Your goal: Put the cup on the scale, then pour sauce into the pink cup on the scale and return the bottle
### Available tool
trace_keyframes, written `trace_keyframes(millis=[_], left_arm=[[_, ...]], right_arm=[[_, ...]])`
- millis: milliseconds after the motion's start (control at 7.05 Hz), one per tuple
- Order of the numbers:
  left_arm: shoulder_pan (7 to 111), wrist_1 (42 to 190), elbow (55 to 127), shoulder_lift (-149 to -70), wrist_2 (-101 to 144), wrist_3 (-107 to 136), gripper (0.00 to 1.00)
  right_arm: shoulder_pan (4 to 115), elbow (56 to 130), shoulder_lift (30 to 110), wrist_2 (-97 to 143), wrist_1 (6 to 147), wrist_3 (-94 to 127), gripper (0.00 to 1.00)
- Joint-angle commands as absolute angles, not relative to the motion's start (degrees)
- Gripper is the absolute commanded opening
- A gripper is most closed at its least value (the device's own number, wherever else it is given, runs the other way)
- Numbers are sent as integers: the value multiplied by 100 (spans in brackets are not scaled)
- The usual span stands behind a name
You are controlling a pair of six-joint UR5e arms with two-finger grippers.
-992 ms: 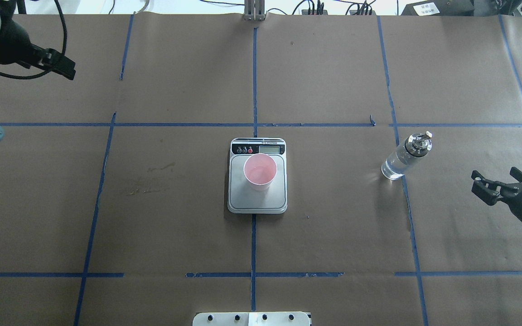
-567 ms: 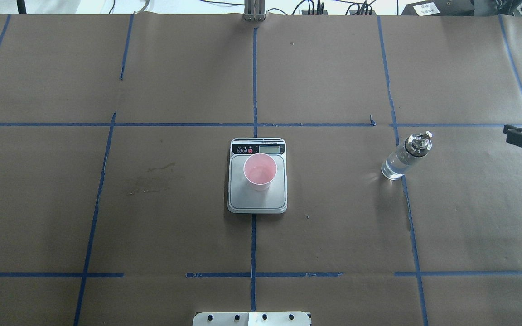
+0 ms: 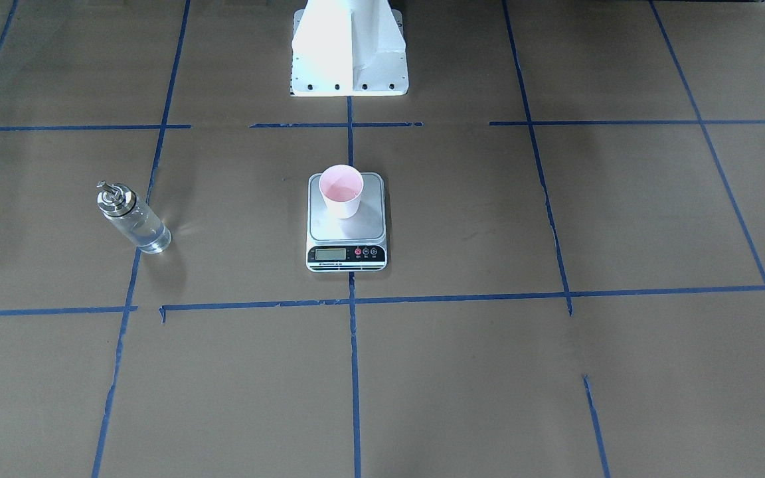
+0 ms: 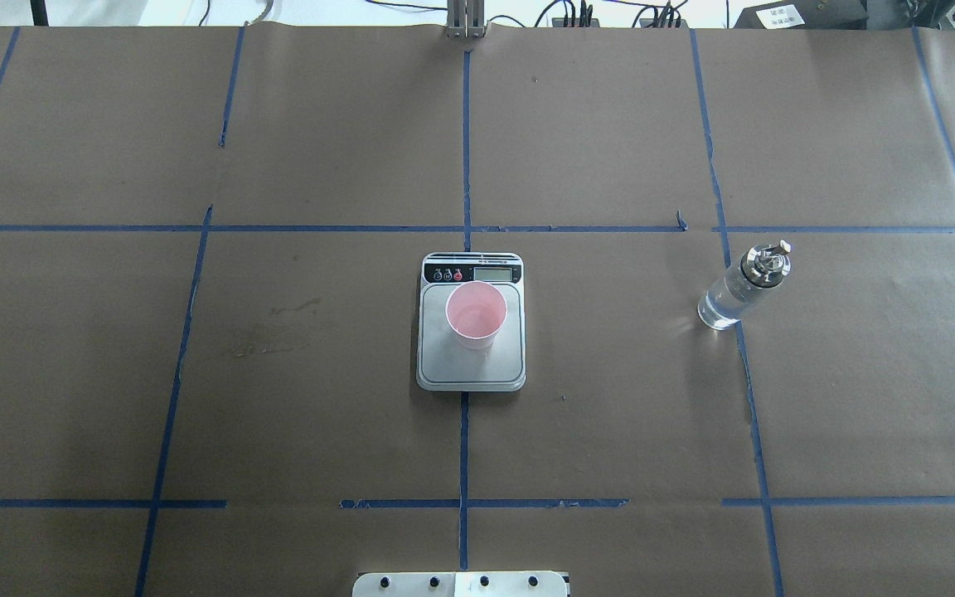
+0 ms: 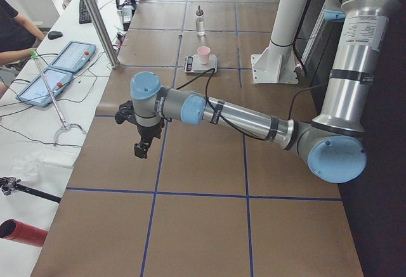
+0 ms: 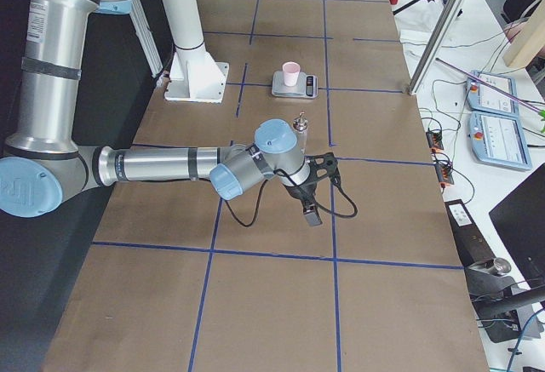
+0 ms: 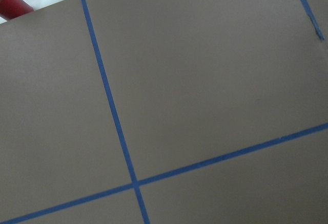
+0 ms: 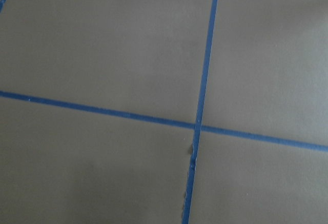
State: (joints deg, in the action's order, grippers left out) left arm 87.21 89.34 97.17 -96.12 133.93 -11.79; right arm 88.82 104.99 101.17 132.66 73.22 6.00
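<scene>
Left pincer [image 5: 142, 145] and right pincer [image 6: 312, 211] hung at opposite table [image 4: 278, 414] ends, whether spread or pressed together unreadable from there; scale [image 4: 471, 369] sat far between them, bottle [image 4: 730, 298] upright nearer the right pincer, cup [image 4: 476, 315] on the scale, arms likely parked clear because pouring looked finished

The table [image 4: 278, 414] carries three things: one cup [image 4: 476, 313], one scale [image 4: 471, 371] and one bottle [image 4: 734, 292]. The scale has three round buttons [image 4: 448, 275] and one display [image 4: 498, 274]. There is one left gripper [image 5: 141, 147] and one right gripper [image 6: 311, 213], two in all. Two blue-framed tablets [image 5: 73, 55] lie off the table.
</scene>
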Motion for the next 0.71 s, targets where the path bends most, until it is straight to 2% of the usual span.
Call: trace_keyframes(millis=[0,142,567], left_arm=[[8824,8930,9756,-9211,13702,-1104,100],[8816,8912,9852,-9254,13633,-350,100],[8728,8992,9800,-9175,13536,-378,100]], right_arm=[[9036,10486,9777,13597,9420,-865,100],[9148,10485,9486,13544,10083,-1236,100],[9080,10433,9684,13386,10046,-1187,100]])
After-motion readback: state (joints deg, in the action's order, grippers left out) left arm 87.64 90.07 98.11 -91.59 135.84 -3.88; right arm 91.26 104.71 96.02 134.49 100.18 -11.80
